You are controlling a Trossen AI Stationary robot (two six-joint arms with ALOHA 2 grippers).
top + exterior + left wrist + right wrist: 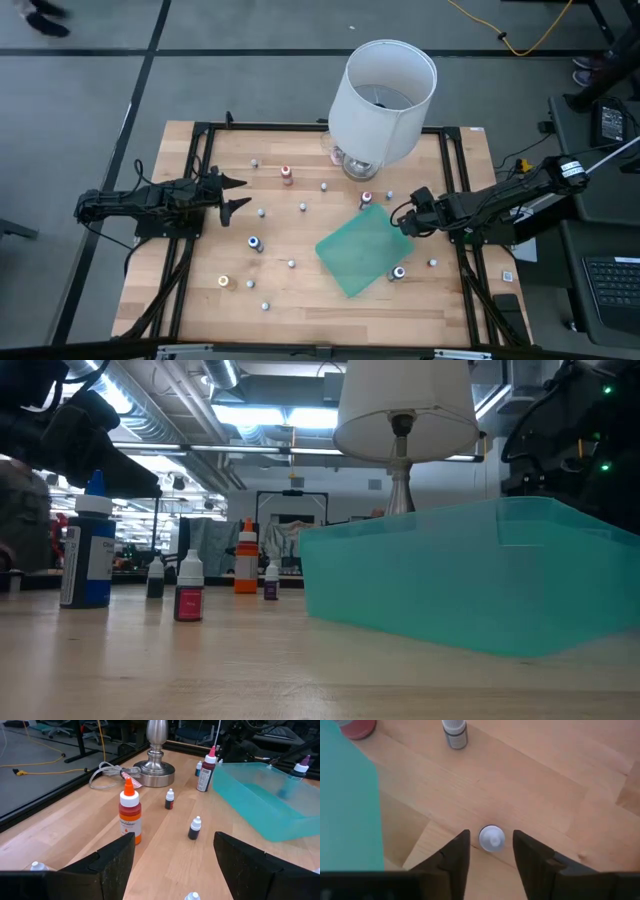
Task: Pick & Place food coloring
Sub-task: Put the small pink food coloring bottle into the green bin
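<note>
The right gripper [491, 851] was held open astride a white-capped food coloring bottle [491, 838] just beside the green tray [363, 250]; closing judged next; left gripper [236, 194] waited open.

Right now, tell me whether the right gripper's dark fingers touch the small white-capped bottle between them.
Apart. The right wrist view shows wood between the white-capped bottle and each finger.
</note>
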